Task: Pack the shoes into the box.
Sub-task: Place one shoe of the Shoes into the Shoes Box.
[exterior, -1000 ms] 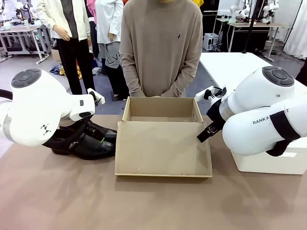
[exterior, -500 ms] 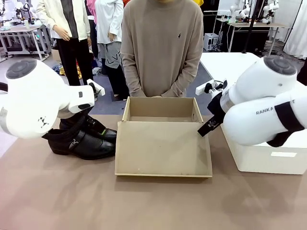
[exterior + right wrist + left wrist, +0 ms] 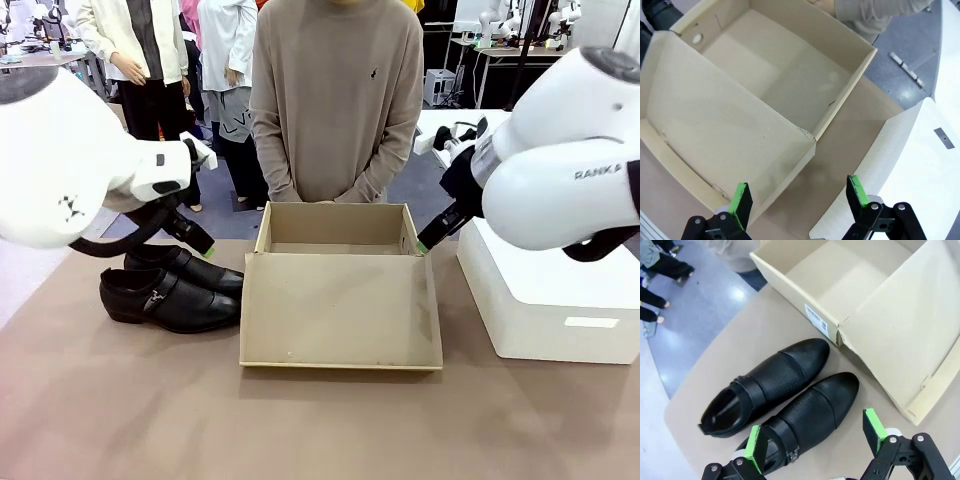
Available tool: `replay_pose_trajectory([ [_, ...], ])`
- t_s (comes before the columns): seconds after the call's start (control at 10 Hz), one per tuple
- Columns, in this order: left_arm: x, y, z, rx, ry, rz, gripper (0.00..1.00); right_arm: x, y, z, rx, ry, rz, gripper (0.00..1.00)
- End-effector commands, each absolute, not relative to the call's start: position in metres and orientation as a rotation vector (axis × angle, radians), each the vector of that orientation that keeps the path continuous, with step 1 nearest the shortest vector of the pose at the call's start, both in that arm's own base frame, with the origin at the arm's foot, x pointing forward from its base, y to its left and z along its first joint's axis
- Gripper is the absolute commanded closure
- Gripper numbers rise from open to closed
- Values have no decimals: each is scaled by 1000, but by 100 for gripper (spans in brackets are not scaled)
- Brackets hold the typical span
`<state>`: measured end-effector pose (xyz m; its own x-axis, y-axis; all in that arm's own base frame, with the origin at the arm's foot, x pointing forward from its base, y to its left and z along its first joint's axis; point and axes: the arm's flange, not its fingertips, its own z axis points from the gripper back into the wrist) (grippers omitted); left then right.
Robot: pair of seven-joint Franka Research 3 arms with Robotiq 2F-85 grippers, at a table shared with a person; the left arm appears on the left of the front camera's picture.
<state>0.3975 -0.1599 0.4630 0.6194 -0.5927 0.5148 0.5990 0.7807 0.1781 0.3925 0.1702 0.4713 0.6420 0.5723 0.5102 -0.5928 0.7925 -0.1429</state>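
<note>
The shoes (image 3: 170,290) are lying side by side on the brown surface (image 3: 320,420), just to the left of the cardboard shoebox (image 3: 335,228), apart from it and with their pointed toes aiming toward it. They are sitting upright on their soles, and the nearer one is showing a small metal buckle (image 3: 155,300) on its side. In the left wrist view the shoes (image 3: 785,400) are touching each other along their length, and the toes are stopping just short of the box (image 3: 840,275), near the corner where the flap joins the wall.

The box is standing open, its lid flap (image 3: 340,310) sloping down toward the robot's side. A person in a tan sweater (image 3: 335,100) is standing right behind it at the far edge.

The left gripper (image 3: 815,436) is hanging above the pair, over the nearer shoe's strap, its green pads spread wide apart and clamping on nothing. The right gripper (image 3: 799,193) is hovering over the box's (image 3: 780,75) right-hand corner, above the strip of surface between it and the white box (image 3: 920,165), and its fingers are also standing wide apart, gripping nothing. From the front its green tip (image 3: 422,247) is showing just beside the box's right wall.
</note>
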Motion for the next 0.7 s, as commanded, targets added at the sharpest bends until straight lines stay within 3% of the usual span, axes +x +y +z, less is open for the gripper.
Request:
replay_pose_trajectory([
  [0.0,400,-153,479,-11,-588,-745,0,389,160,486,87,-575,729,0],
  [0.6,391,-118,524,-242,-652,-1070,0,370,99,524,404,-686,996,0],
])
